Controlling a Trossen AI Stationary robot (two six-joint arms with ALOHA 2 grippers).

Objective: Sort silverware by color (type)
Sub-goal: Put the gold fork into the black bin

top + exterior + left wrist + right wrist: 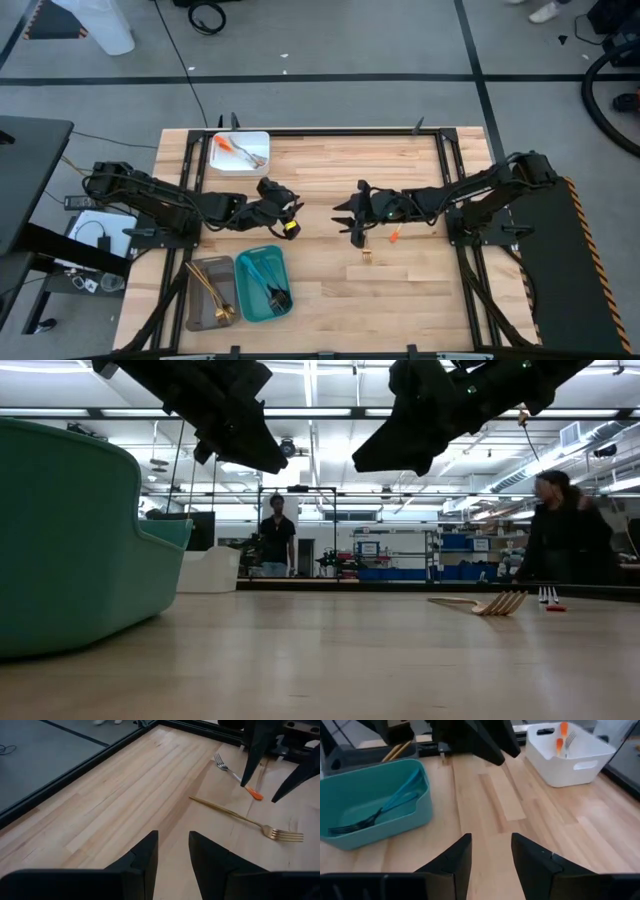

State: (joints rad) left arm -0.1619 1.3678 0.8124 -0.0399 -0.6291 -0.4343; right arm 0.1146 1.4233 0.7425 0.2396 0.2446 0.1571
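Both grippers hover open above the table's middle and hold nothing. My left gripper (285,207) (173,851) points toward the right side, and my right gripper (346,216) (490,854) faces it. A gold fork (367,255) (245,818) (482,603) lies flat on the wood just below and near my right gripper. An orange-handled silver fork (396,237) (235,774) lies flat beside it, partly under the right arm. The white tray (241,152) (567,751) holds orange-handled pieces. Gold pieces lie in the grey tray (196,300). Teal pieces and a dark fork lie in the teal tray (247,300) (375,805).
The grey and teal trays sit side by side at the near left, the white tray at the far left. A black frame (455,175) edges the table. Bare wood lies between the grippers and toward the near right. People (275,540) stand in the room beyond.
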